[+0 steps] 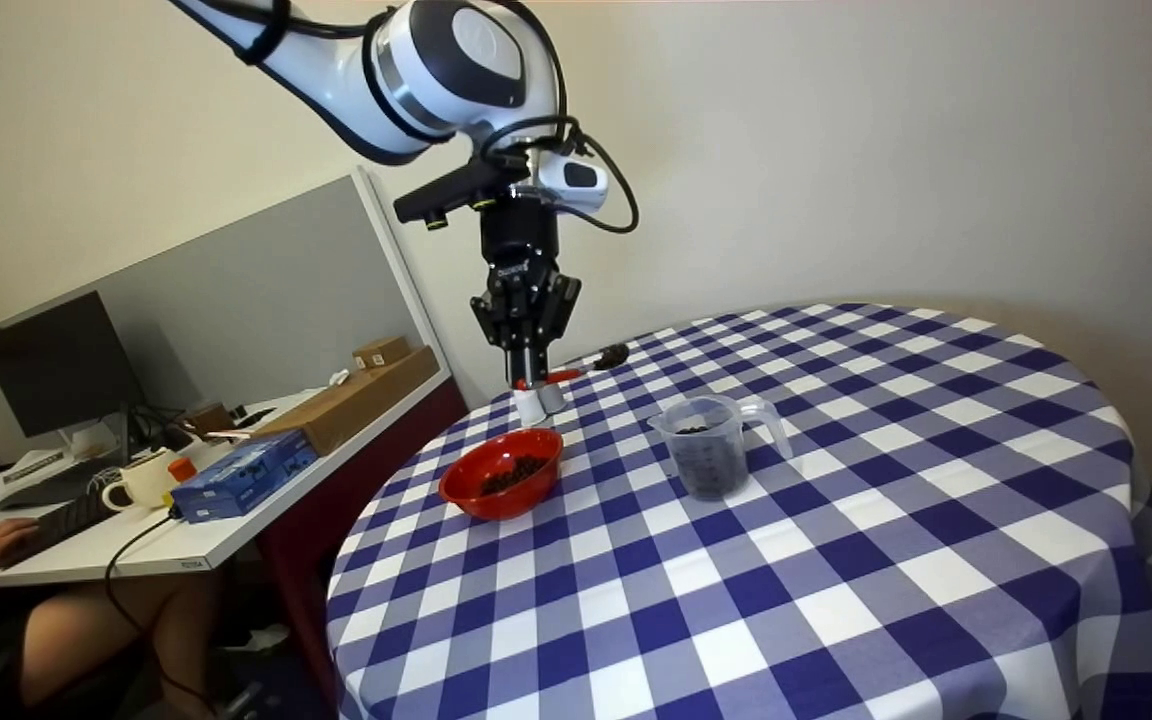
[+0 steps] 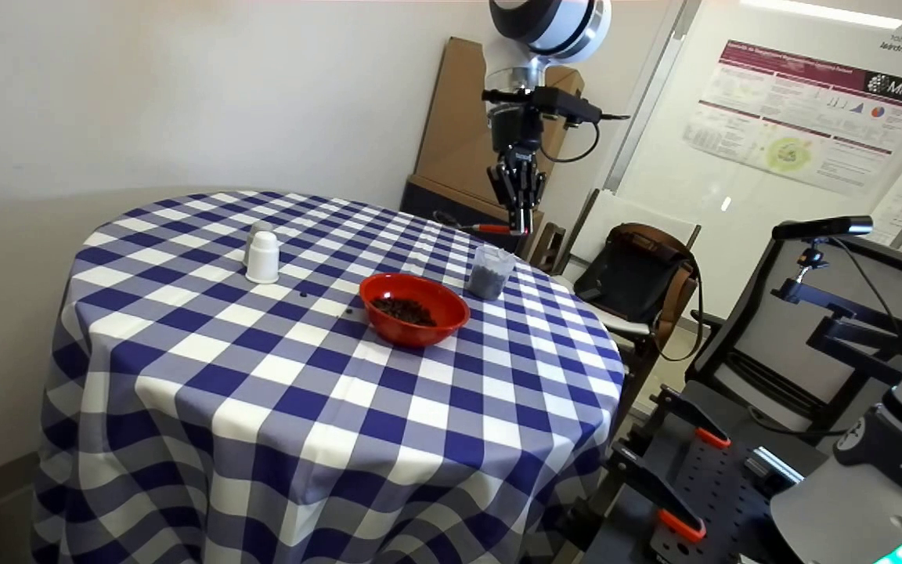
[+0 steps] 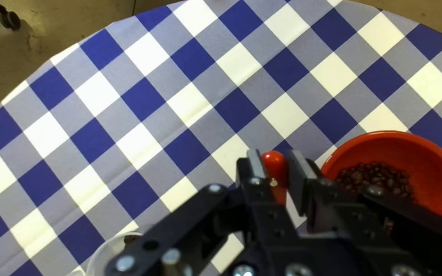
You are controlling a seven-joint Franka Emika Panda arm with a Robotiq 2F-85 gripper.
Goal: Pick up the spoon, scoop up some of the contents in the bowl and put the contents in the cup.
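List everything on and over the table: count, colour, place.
Bowl: one, red, on the tablecloth.
Cup: one, see-through, apart from the bowl.
Bean-like pieces: many, dark brown, in bowl and cup.
Small containers: two, white and greyish, standing together.
Specks: at least two, dark, near the bowl.
Tablecloth: one, checked blue, white and grey, underneath.
Spoon: one, red-handled, in the gripper.
Gripper: one, black, shut on the spoon.
Arm: one, white and black, above the gripper.

Both exterior views face the Robotiq gripper (image 1: 528, 380) from different sides, well away; they share the gingham tablecloth (image 1: 836, 560) below it. The wrist view, just behind the fingers (image 3: 297, 188), faces down.
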